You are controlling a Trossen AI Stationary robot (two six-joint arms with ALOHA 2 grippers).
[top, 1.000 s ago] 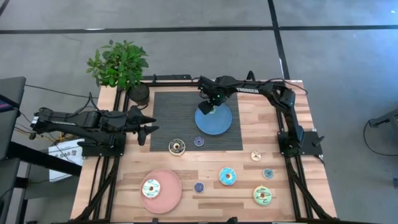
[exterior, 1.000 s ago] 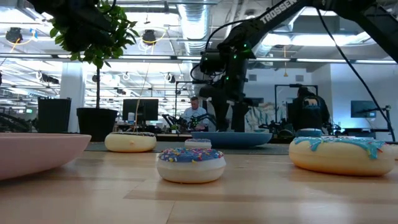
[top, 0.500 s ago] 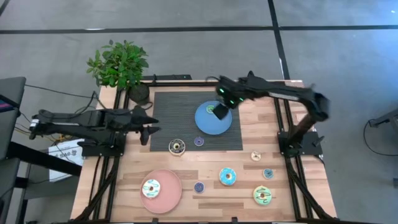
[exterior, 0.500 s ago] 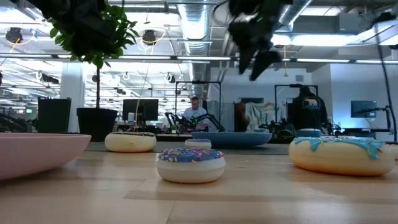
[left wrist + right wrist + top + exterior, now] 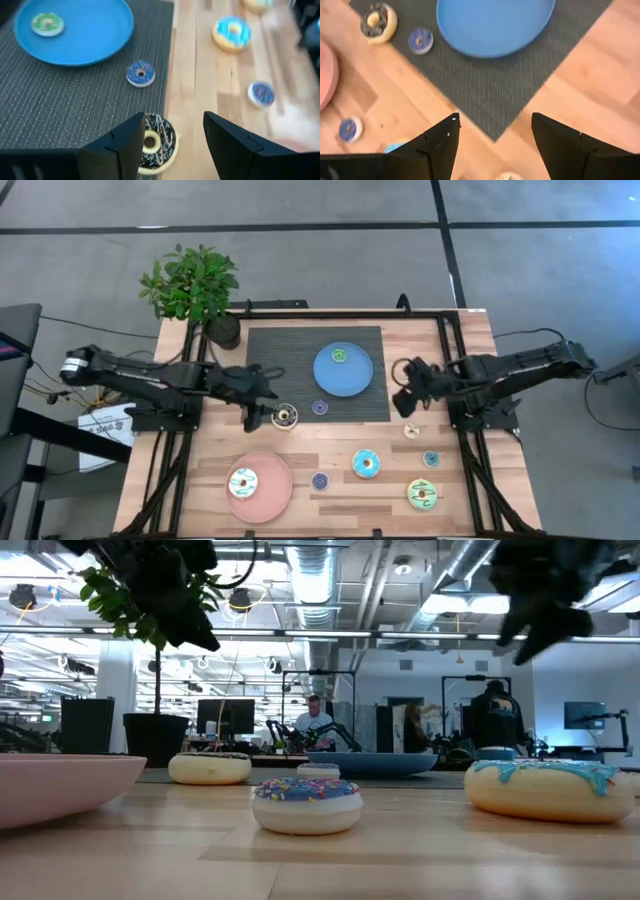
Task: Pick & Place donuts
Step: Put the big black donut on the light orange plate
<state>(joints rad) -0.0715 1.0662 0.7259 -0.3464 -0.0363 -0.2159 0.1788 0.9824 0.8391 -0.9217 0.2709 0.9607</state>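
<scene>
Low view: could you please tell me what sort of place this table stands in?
Probably an open-plan robotics lab or office. Beyond the table there are exposed ceiling ducts, a desk monitor with a seated person nearby, and a potted plant.

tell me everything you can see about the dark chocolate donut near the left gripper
The dark chocolate donut is a toy ring with a pale tan body, dark brown icing crossed by thin white drizzle lines, and a cream-coloured hole. It looks like moulded plastic. It lies flat at the front edge of the ribbed dark mat, beside the bare wood. The left gripper sits right beside it with open fingers; in the left wrist view the donut shows between them, and no contact is visible. A small blue donut lies apart from it on the mat.
</scene>
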